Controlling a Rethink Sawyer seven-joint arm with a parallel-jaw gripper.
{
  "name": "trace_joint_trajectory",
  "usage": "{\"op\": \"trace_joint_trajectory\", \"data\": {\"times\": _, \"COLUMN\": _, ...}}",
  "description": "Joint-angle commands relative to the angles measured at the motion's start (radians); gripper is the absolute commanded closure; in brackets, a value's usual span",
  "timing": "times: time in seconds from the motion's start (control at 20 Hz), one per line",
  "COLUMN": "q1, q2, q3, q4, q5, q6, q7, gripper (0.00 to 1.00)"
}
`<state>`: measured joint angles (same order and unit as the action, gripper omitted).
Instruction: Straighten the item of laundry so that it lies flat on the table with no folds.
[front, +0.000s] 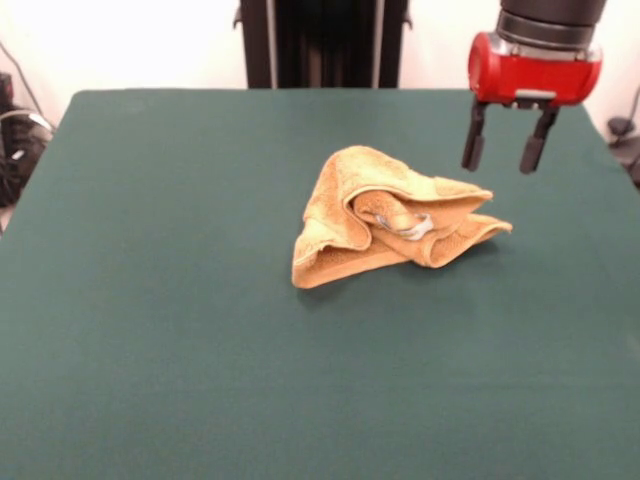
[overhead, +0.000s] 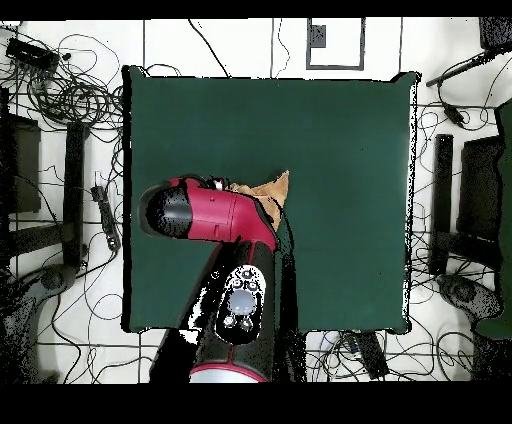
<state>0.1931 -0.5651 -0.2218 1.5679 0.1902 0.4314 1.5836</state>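
1. Dark green felt table (front: 150, 330), wide and bare round the cloth; white wall behind, cables on the floor round it in overhead view.
2. Towel (front: 385, 215) sits near table centre, crumpled in a heap w/ several folds; golden-orange terry, soft, thick edges, small grey tag showing in the middle fold.
3. Gripper (front: 504, 152) hangs above the table, clear of the towel, just past its right-hand tip in front view; jaws parted, holding nothing.
4. Heap's long axis runs approx left-right in front view; right tip is nearest the jaws, prob. the corner to take.
5. Overhead: arm (overhead: 215, 215) hides most of the towel.
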Motion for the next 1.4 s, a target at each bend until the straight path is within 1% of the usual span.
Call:
{"op": "trace_joint_trajectory", "data": {"times": 0.05, "q1": -0.018, "q2": 0.039, "q3": 0.074, "q4": 0.006, "q5": -0.013, "q6": 0.068, "q7": 0.141, "gripper": 0.00}}
{"op": "trace_joint_trajectory", "data": {"times": 0.2, "q1": -0.014, "q2": 0.033, "q3": 0.077, "q4": 0.022, "q5": -0.021, "q6": 0.053, "q7": 0.138, "gripper": 0.00}}
{"op": "trace_joint_trajectory", "data": {"times": 0.5, "q1": -0.013, "q2": 0.030, "q3": 0.079, "q4": -0.001, "q5": -0.041, "q6": 0.078, "q7": 0.109, "gripper": 0.00}}
{"op": "trace_joint_trajectory", "data": {"times": 0.7, "q1": -0.025, "q2": 0.021, "q3": 0.101, "q4": -0.008, "q5": -0.084, "q6": 0.088, "q7": 0.030, "gripper": 0.00}}
{"op": "trace_joint_trajectory", "data": {"times": 0.9, "q1": -0.053, "q2": 0.009, "q3": 0.145, "q4": -0.010, "q5": -0.150, "q6": 0.099, "q7": -0.073, "gripper": 0.00}}
{"op": "trace_joint_trajectory", "data": {"times": 1.1, "q1": -0.079, "q2": -0.002, "q3": 0.200, "q4": -0.023, "q5": -0.239, "q6": 0.115, "q7": -0.158, "gripper": 0.00}}
{"op": "trace_joint_trajectory", "data": {"times": 1.2, "q1": -0.085, "q2": -0.009, "q3": 0.231, "q4": -0.026, "q5": -0.267, "q6": 0.135, "q7": -0.166, "gripper": 0.00}}
{"op": "trace_joint_trajectory", "data": {"times": 1.3, "q1": -0.119, "q2": -0.022, "q3": 0.287, "q4": -0.010, "q5": -0.285, "q6": 0.119, "q7": -0.178, "gripper": 0.00}}
{"op": "trace_joint_trajectory", "data": {"times": 1.4, "q1": -0.126, "q2": -0.025, "q3": 0.304, "q4": -0.014, "q5": -0.311, "q6": 0.127, "q7": -0.172, "gripper": 0.00}}
